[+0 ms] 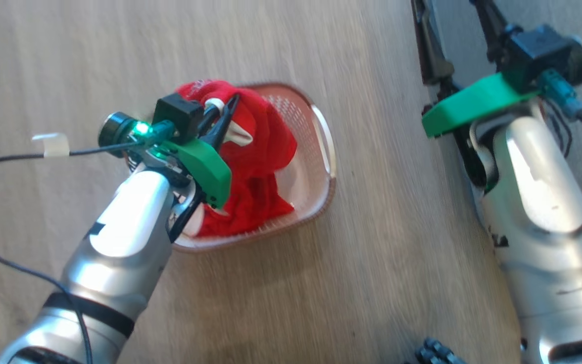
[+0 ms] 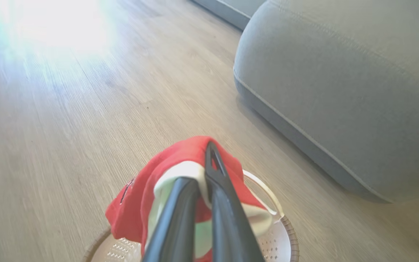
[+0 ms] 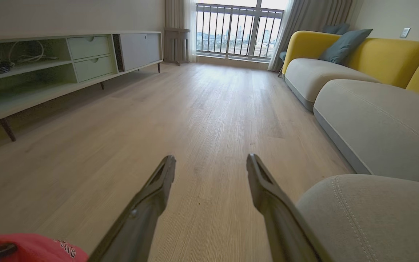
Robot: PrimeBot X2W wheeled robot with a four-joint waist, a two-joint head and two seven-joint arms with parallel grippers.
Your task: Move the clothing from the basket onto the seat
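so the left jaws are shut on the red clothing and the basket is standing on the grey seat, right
No: the basket stands on the wooden floor, apart from the seat, as the left wrist view shows. The clothing part is right.

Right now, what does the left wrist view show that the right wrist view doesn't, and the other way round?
Left wrist view: the left hand shut on a bunch of red and white clothing, with the basket rim just beneath it.
Right wrist view: the right hand open with nothing between its fingers, a long low cabinet, a balcony window and the sofa's yellow backrest.
Both: the wooden floor, the grey seat on the right, and the red clothing, which sits at the right wrist view's lower left corner.
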